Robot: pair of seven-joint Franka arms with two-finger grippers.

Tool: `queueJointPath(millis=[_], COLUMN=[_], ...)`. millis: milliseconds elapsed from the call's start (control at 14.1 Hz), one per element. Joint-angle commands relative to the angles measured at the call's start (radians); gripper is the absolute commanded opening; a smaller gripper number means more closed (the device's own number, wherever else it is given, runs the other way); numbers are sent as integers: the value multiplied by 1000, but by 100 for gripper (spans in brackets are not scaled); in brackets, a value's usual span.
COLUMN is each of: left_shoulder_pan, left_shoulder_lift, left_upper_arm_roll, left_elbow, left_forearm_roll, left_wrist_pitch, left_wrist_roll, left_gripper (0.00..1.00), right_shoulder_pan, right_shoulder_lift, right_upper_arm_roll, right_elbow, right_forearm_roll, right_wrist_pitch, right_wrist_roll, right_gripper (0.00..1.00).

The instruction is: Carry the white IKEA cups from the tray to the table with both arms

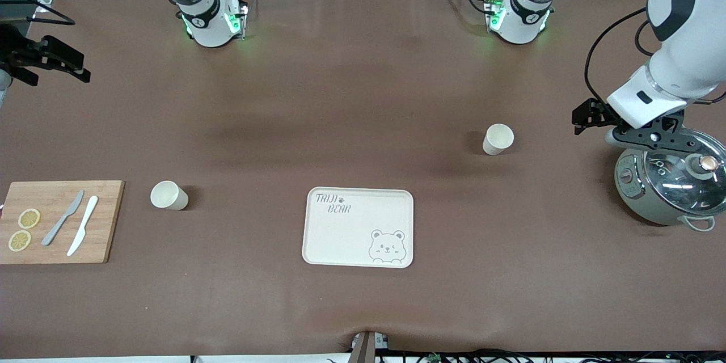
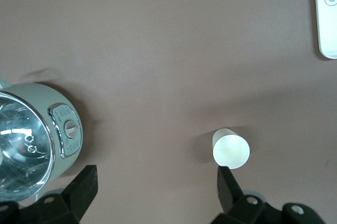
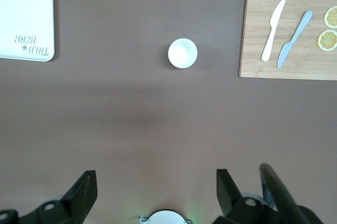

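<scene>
Two white IKEA cups stand mouth up on the brown table. One cup (image 1: 498,139) (image 2: 230,150) is toward the left arm's end, beside a pot. The other cup (image 1: 168,195) (image 3: 182,53) stands next to a wooden cutting board toward the right arm's end. My left gripper (image 1: 655,137) (image 2: 156,192) hangs open over bare table between the pot and the first cup, holding nothing. My right gripper (image 1: 45,58) (image 3: 152,197) hangs open and high over the table at the right arm's end, well away from its cup.
A cream bear-print tray (image 1: 358,227) (image 3: 26,21) lies between the cups, nearer the front camera. The cutting board (image 1: 57,221) (image 3: 287,34) carries two knives and lemon slices. A lidded pot (image 1: 669,181) (image 2: 31,145) stands at the left arm's end.
</scene>
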Motion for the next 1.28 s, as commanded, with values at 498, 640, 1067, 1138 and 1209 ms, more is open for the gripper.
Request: queueJointPath(millis=[498, 640, 1067, 1138, 1209], left_shoulder_pan=[-9, -80, -132, -133, -130], left_shoulder_lift=[80, 77, 73, 73, 73], left_upper_arm_roll=[-5, 62, 120, 120, 120], left_elbow=[175, 176, 221, 221, 222], left_forearm_roll=[-23, -29, -38, -38, -38], left_wrist_pitch=[-112, -113, -112, -112, -112], left_wrist_roll=[-20, -49, -73, -71, -71], left_gripper=[100, 100, 100, 100, 100], right_shoulder_pan=[-11, -11, -28, -28, -29], right_shoulder_lift=[-11, -11, -11, -11, -11], right_upper_arm_roll=[5, 5, 5, 5, 5], right_elbow=[-10, -11, -11, -15, -15], right_forearm_roll=[-10, -10, -8, -8, -8], right_wrist_pitch=[1, 1, 0, -2, 0], right_wrist_roll=[-16, -14, -39, -39, -39], right_gripper=[100, 100, 100, 100, 100])
